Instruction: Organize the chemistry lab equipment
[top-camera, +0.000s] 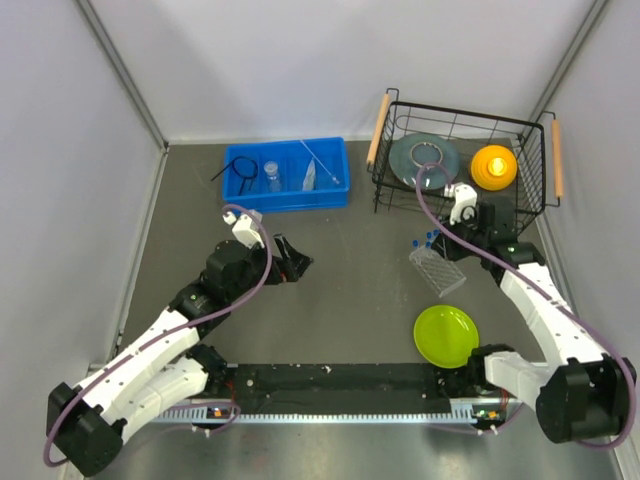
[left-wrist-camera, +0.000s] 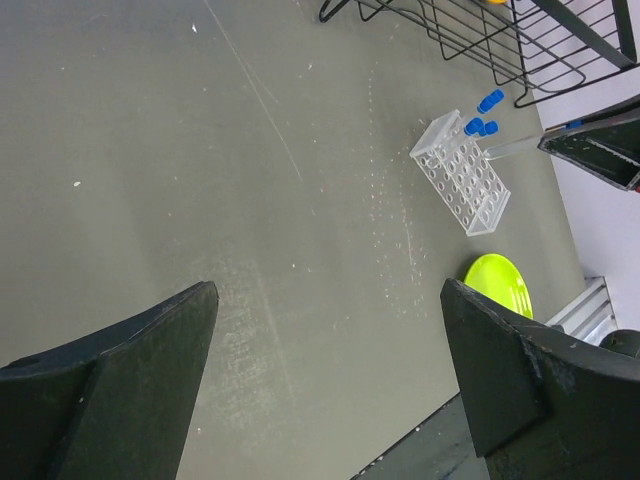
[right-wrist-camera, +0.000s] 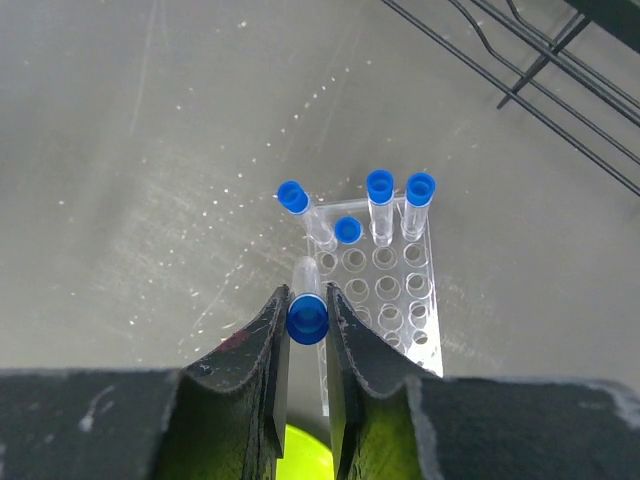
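The blue-capped tube (right-wrist-camera: 307, 318), gripped tight near its cap by the right tool (right-wrist-camera: 307, 296) at lower centre of the wrist view, wants squaring upright over a free hole of the clear rack (right-wrist-camera: 395, 300) just beyond before easing down; the left tool (left-wrist-camera: 328, 300) stands spread wide, holding nothing, over the desk (left-wrist-camera: 150, 150).

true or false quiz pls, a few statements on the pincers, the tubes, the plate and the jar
1. The right pincer is shut on a blue-capped tube. True.
2. The left pincer holds the tube rack. False: it is open and empty, apart from the rack.
3. Blue-capped tubes stand in the tube rack. True.
4. The lime-green plate is stacked on the rack. False: it lies on the table, apart from it.
5. The small jar sits in the blue tray. True.
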